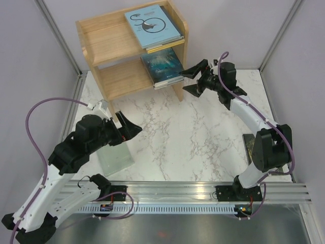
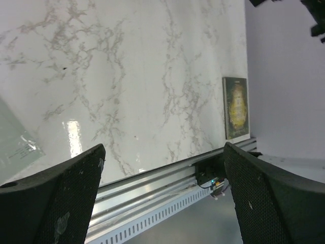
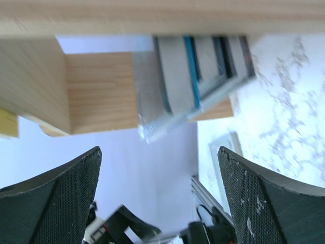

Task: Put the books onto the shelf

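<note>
Books already lie on both tiers of the shelf (image 1: 104, 31) in the upper left of the top view: a light blue book (image 1: 152, 26) on the top board, a teal book (image 1: 163, 65) crowning a small stack on the lower one. The right gripper (image 1: 183, 81) hangs just right of that lower stack with its jaws spread wide and nothing between them. Its wrist view shows the stack's page edges askew and seemingly jutting past the shelf's edge, so a light push with a fingertip should seat them; back straight out first so the fingers don't drag the covers. The left gripper (image 1: 129, 123) is equally agape and empty, poised over the pale grey-green book (image 1: 116, 158) lying flat on the marble table (image 1: 193, 132) at lower left. Thin and flat, it will likely need sliding to the table's edge or a low, angled pinch at one corner. A dark green-gold book (image 2: 236, 108) waits at the table's right edge, beside the right arm's base
</note>
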